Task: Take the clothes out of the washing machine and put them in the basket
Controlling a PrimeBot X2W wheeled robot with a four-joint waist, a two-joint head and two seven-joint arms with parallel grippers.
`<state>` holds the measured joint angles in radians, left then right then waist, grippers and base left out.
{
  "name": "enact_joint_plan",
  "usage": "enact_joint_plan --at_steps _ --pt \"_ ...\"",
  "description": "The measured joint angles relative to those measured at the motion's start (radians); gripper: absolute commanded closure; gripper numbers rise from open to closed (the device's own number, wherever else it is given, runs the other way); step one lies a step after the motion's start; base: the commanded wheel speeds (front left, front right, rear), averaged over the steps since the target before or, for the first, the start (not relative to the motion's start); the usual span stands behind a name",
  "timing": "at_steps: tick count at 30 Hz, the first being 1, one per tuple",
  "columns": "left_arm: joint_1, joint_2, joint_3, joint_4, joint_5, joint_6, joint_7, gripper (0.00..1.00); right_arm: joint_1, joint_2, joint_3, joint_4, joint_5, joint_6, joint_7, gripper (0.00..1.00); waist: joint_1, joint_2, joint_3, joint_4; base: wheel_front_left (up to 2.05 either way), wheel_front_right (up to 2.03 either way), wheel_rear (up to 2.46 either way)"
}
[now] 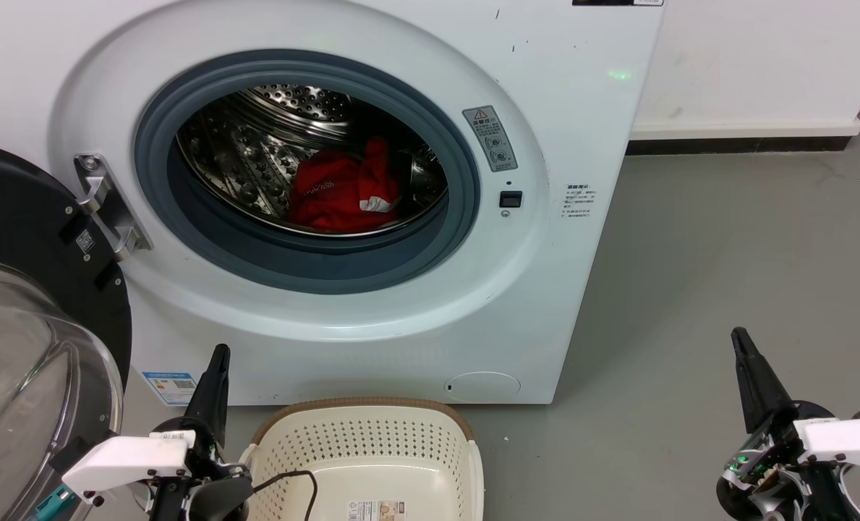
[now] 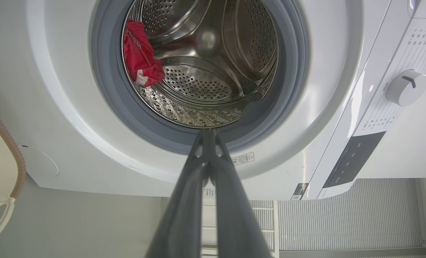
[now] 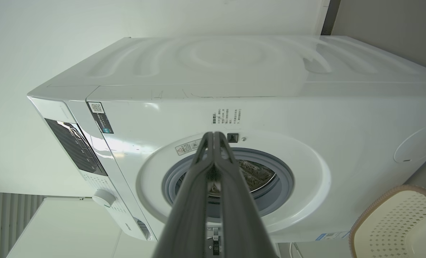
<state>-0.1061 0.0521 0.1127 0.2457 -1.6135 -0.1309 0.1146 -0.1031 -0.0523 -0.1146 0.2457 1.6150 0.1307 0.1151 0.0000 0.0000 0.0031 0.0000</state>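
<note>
Tools, two: left gripper [image 1: 218, 358], fingers pressed together, pinching nothing, pointing up at the washer [image 1: 567, 275] front from low under the porthole [image 1: 314, 271]; right gripper [image 1: 742, 344], fingers likewise pressed together and empty, out over the floor [image 1: 690, 253] beyond the washer's right side. Of clothes [image 1: 343, 192], one red bundle with white patches, lying on the bottom of the drum [image 1: 256, 145], deep past the grey porthole ring. Ahead of and above the left gripper, slightly to its right; well off to the left of the right gripper. Long axis of the bundle judged roughly crosswise to the reach, wider than tall. Left arm judged the nearer; forward-and-up reach through the porthole called for, fingers to be spread first. Of basket [image 1: 361, 402], one, just right of the left gripper, on the floor at the washer's foot, no clothes in it. Of door [image 1: 17, 210], one, swung open, left of the left gripper. Washer, one; drum, one. Number of garments inside the bundle not tellable. Task judged not yet begun.
</note>
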Motion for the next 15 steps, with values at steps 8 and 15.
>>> enact_joint_plan --at_steps 8,15 --pt "0.000 0.000 0.000 0.000 0.000 0.000 0.000 1.00 0.000 0.000 0.000 0.000 0.000 0.000 0.000 1.00 0.0001 0.0000 0.000 0.000 0.00 0.00 0.00" --pt "0.000 0.000 0.000 0.000 0.000 0.000 0.000 1.00 0.000 0.000 0.000 0.000 0.000 0.000 0.000 1.00 0.0000 0.0000 0.000 0.000 0.00 0.00 0.00"
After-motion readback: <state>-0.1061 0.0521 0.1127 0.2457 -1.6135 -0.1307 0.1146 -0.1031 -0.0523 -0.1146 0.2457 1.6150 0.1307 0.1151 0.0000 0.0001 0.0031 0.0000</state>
